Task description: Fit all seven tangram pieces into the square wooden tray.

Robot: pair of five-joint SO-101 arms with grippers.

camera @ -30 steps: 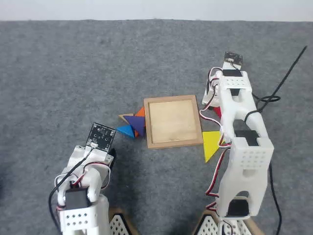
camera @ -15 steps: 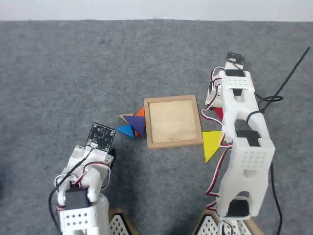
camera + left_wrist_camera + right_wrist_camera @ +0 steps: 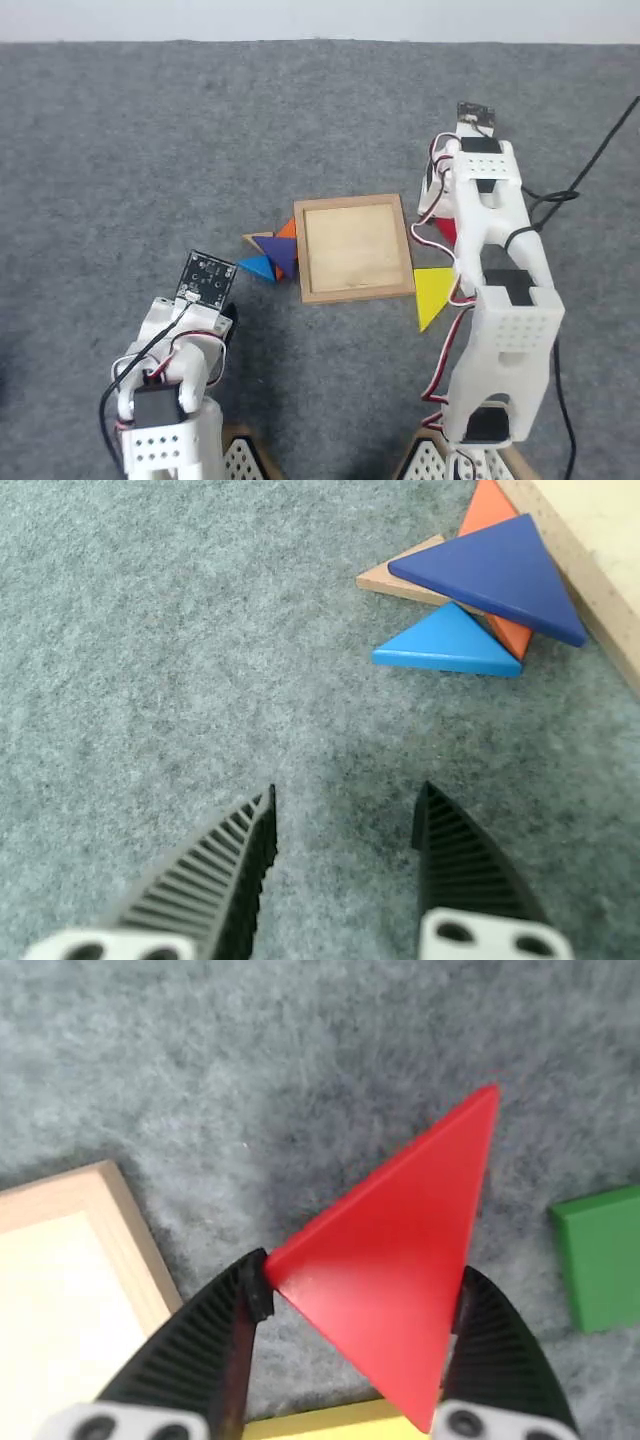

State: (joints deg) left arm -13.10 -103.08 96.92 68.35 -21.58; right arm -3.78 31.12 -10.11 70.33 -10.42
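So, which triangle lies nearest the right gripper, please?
The red triangle, right at the right gripper; the yellow triangle lies beside it, the light blue triangle and dark blue triangle beyond the tray.

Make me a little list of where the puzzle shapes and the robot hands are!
Tray: square wooden tray, nothing in it
Pile at tray's left edge: dark blue triangle, light blue triangle, orange piece, tan wooden piece, overlapping
Tray's right side: yellow triangle, red triangle, green piece
Left gripper: open, over bare grey carpet
Right gripper: straddling the red triangle
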